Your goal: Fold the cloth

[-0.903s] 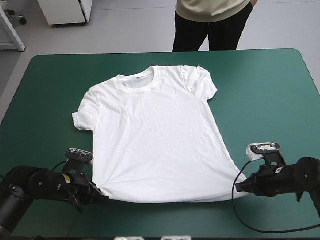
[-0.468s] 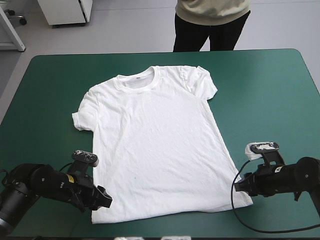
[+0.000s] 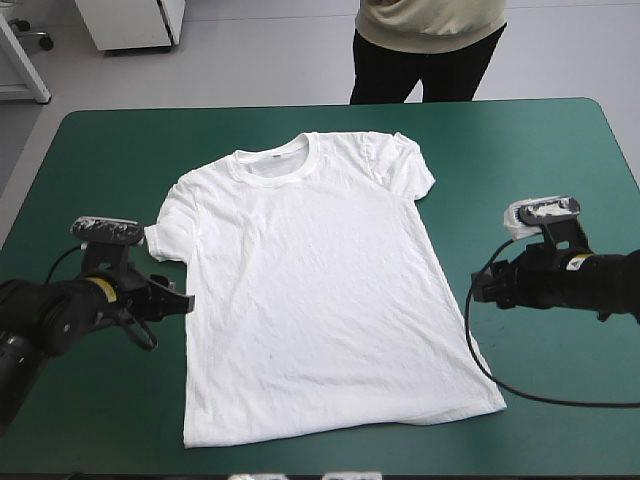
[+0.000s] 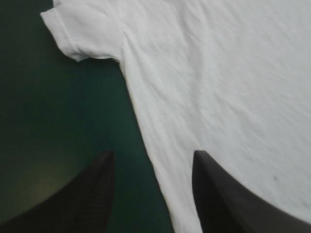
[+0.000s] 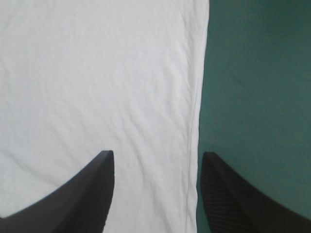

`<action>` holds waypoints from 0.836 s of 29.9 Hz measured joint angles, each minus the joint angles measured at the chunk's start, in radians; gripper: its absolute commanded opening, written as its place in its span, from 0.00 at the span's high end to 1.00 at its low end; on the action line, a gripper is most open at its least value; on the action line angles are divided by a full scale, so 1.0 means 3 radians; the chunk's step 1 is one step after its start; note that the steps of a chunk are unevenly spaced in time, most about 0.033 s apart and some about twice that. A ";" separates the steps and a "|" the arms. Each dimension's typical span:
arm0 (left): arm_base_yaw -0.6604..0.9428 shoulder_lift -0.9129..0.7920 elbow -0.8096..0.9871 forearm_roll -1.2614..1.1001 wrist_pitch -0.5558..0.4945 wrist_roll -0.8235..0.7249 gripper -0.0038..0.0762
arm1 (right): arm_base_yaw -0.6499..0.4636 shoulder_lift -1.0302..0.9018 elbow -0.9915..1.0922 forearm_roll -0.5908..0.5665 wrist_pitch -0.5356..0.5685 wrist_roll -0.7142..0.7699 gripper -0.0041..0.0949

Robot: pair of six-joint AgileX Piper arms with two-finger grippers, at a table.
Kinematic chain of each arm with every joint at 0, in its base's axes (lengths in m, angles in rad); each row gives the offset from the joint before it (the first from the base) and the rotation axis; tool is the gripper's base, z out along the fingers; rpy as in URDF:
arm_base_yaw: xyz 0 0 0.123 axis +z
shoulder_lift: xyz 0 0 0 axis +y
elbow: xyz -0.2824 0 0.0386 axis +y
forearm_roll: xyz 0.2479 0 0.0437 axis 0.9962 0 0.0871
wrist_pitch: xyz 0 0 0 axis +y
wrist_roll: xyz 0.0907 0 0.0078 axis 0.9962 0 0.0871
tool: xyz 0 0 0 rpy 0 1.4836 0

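The white T-shirt (image 3: pixel 320 290) lay spread flat at the middle of the teal-green worktop (image 3: pixel 530 150), its collar toward 12 o'clock. The left hand (image 3: pixel 183 301) stood at its 9 o'clock side and the right hand (image 3: pixel 478 290) at 3 o'clock. Both were partly open and empty, and each straddled a side edge of the shirt.

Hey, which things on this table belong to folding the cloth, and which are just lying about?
Belongs to the job:
T-shirt, spread flat
left gripper, open
right gripper, open

Just there:
teal-green cover, beneath the T-shirt
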 measured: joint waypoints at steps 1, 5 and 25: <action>0.0007 0.0144 -0.0041 0.0051 -0.0018 -0.0034 0.50 | 0.0000 0.0064 -0.0070 0.0046 0.0000 -0.0024 0.45; 0.0124 0.0741 -0.0109 0.0028 -0.0174 -0.0046 0.50 | 0.0000 0.0302 -0.0205 0.0112 0.0000 -0.0090 0.52; 0.1126 0.2109 -0.0192 -0.1321 -0.0801 0.0783 0.50 | 0.0000 0.0634 -0.0222 0.0119 -0.0258 -0.0279 0.53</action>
